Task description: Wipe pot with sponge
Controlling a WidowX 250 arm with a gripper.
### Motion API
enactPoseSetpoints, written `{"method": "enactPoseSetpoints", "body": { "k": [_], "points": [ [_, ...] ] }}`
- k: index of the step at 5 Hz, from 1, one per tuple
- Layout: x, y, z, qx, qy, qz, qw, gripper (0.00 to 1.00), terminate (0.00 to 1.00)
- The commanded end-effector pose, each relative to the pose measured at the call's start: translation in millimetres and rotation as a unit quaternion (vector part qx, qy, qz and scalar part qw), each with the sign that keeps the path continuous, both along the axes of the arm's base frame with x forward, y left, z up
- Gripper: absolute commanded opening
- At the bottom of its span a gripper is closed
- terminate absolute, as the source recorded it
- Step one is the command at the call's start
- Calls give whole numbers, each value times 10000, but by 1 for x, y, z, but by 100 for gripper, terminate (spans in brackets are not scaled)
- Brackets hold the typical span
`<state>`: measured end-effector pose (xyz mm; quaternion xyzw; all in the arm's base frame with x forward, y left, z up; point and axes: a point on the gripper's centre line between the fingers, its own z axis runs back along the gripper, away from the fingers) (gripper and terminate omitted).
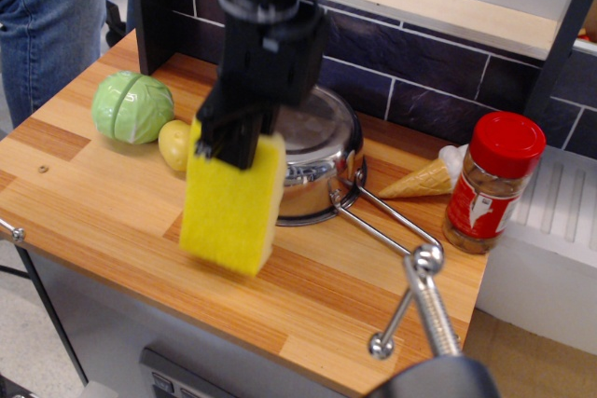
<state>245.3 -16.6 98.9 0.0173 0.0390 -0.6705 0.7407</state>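
Observation:
The shiny steel pot (317,151) stands on the wooden counter (93,202) near the tiled back wall, its wire-loop handle (387,230) reaching to the front right. My black gripper (233,142) hangs in front of the pot's left side and is shut on the top edge of the yellow sponge (231,204). The sponge hangs upright, its lower edge just above the counter, covering the pot's left front wall.
A green cabbage-like ball (132,107) and a small yellow potato (174,144) lie to the left. An ice cream cone (424,177) and a red-capped spice jar (492,184) stand right of the pot. A person in jeans (47,16) is at the far left.

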Motion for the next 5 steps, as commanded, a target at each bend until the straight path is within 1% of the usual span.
{"method": "enactPoseSetpoints", "body": {
  "k": [1,2,3,4,5],
  "points": [
    [26,11,48,-492,-442,1065,9921,0,0],
    [43,18,50,-457,-430,1389,9883,0,0],
    [53,15,57,-605,-384,1569,9850,0,0],
    [63,12,48,-627,-203,1715,9830,0,0],
    [71,16,34,-511,-165,1906,9802,0,0]
  ]
}}
